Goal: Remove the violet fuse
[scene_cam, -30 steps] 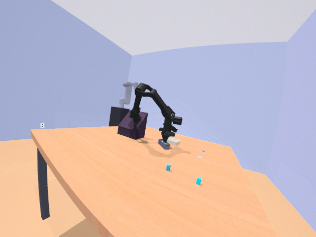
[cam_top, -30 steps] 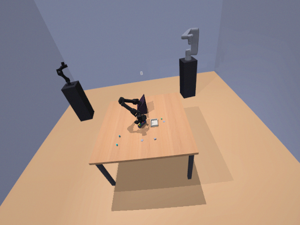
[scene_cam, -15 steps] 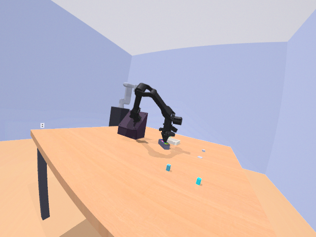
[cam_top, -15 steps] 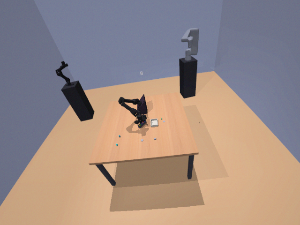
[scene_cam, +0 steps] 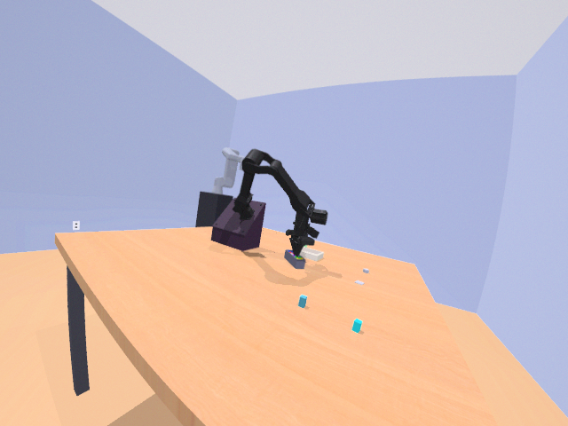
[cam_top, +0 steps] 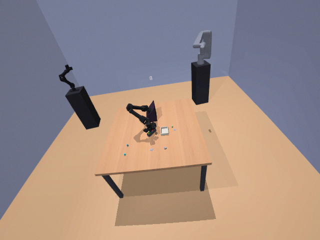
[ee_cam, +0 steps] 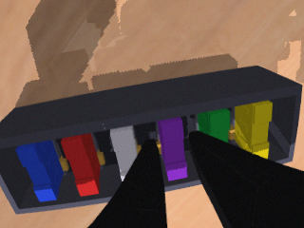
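Note:
The dark fuse block (cam_top: pixel 152 133) (scene_cam: pixel 294 262) (ee_cam: pixel 142 98) stands on the table under the arm. In the wrist view the violet fuse (ee_cam: pixel 177 172) sits in it, between the white fuse (ee_cam: pixel 124 142) on the left and the green fuse (ee_cam: pixel 215 124) on the right. My gripper (scene_cam: pixel 296 255) (ee_cam: pixel 173 144) points down at the block. It is partly open, with a fingertip on each side of the violet fuse and a visible gap on both sides. How deep the tips reach is hard to tell. The white tray (cam_top: pixel 164 134) (scene_cam: pixel 314 256) stands beside the block and looks empty.
Blue (ee_cam: pixel 40 166), red (ee_cam: pixel 81 161) and yellow (ee_cam: pixel 254 116) fuses also sit in the block. Two cyan pieces (cam_top: pixel 124 154) (scene_cam: pixel 357 325) and small grey pieces (cam_top: pixel 165 148) (scene_cam: pixel 366 270) lie farther off. A green piece (cam_top: pixel 172 126) lies beyond the tray. My arm's dark wedge mount (scene_cam: pixel 236 233) stands behind.

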`<state>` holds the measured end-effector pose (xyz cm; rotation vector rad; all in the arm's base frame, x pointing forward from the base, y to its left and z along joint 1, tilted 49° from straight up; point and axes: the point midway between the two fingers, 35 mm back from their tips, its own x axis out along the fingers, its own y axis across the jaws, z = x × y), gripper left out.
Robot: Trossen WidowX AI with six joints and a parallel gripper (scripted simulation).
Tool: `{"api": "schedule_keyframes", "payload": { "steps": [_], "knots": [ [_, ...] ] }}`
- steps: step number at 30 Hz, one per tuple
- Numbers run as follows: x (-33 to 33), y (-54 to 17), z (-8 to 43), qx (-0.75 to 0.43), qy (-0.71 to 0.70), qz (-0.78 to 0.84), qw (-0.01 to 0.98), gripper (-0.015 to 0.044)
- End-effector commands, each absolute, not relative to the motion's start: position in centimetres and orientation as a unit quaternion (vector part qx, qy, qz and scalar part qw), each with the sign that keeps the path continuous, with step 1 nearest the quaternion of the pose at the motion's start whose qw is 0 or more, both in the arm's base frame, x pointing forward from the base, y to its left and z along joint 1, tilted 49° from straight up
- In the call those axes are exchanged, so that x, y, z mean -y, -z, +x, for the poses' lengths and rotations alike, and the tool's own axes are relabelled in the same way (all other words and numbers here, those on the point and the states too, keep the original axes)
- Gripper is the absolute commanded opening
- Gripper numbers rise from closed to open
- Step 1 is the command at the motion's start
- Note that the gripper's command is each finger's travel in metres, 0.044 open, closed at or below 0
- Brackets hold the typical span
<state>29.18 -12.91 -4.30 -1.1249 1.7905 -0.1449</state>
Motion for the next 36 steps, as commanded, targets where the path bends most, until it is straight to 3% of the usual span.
{"api": "schedule_keyframes", "payload": {
  "steps": [1, 10, 36],
  "knots": [
    [12.91, 4.3, 29.18, -0.737, 0.06, -0.463, 0.489, 0.0061],
    [12.91, 4.3, 29.18, -0.737, 0.06, -0.463, 0.489, 0.0001],
    [12.09, 3.6, 29.32, -0.737, 0.059, -0.463, 0.489, 0.0]
  ]
}}
